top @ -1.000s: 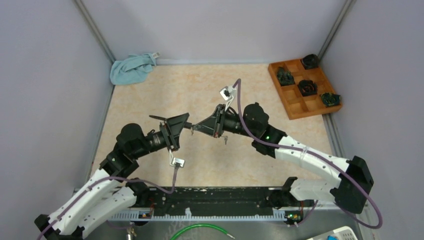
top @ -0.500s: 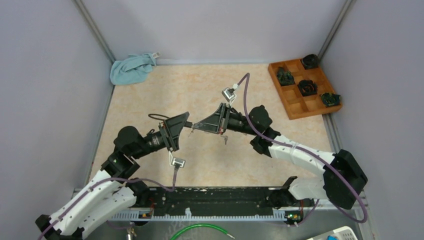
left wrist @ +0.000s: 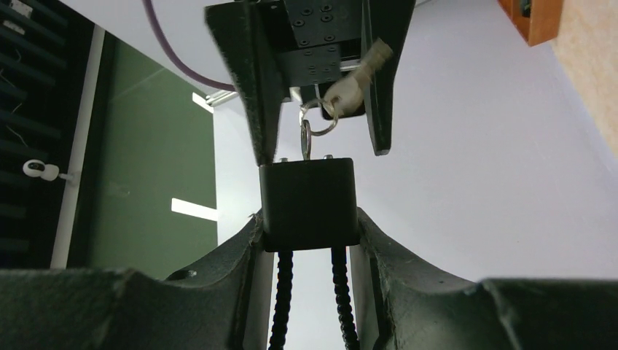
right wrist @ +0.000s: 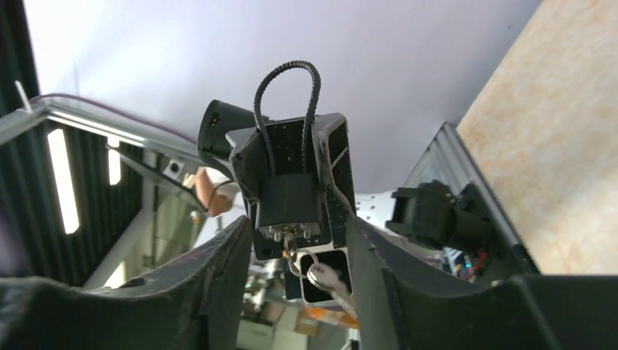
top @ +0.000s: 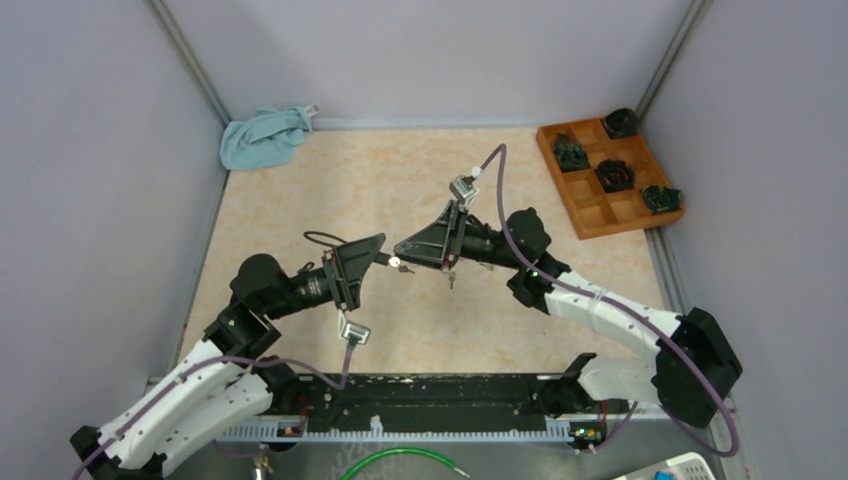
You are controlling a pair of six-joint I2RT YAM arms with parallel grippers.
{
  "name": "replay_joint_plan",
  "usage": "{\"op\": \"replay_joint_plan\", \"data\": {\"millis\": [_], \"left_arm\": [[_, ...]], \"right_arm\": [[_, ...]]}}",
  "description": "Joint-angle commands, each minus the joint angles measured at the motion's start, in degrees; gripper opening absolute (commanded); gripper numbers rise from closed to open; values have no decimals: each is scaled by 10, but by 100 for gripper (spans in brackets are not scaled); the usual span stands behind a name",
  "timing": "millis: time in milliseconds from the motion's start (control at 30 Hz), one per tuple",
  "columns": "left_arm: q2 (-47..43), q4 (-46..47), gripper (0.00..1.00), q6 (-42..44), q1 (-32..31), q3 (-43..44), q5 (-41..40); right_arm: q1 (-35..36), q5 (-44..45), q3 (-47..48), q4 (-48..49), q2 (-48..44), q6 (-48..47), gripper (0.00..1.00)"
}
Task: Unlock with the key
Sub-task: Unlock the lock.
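Note:
A black padlock with a black cable shackle sits clamped between my left gripper's fingers, held above the table. A silver key sticks in its keyhole, and a ring with a second key dangles from it. My right gripper faces the padlock with its jaws open on either side of the key, touching neither. In the top view the two grippers meet tip to tip over the table's middle, left gripper, right gripper, key between them.
A blue cloth lies at the back left corner. A wooden compartment tray with several dark items stands at the back right. A small dark item lies on the table under the right arm.
My right gripper was shut on the key and has now opened and let go, drawing back a little to the right. The key stays in the padlock. The left gripper keeps its hold.

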Motion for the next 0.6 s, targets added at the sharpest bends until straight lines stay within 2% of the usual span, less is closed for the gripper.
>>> {"op": "replay_joint_plan", "data": {"millis": [0,67,133,267,400,567], "left_arm": [[-2,-15,0,0,-4,16,18],[2,-34,0,-15,-4,26,15],[8,-61,0,-36,-4,42,12],[27,-129,0,-90,-4,88,12],[46,-166,0,-139,-4,124,12],[62,-199,0,-169,-4,152,16]], "right_arm": [[-13,22,35,-75,-61,-69,60],[-13,35,52,-143,-81,-159,69],[-13,61,69,-213,-102,-249,72],[11,119,100,-290,-132,-427,76],[57,171,106,-301,-145,-580,76],[74,161,116,-267,-136,-647,75]]}}
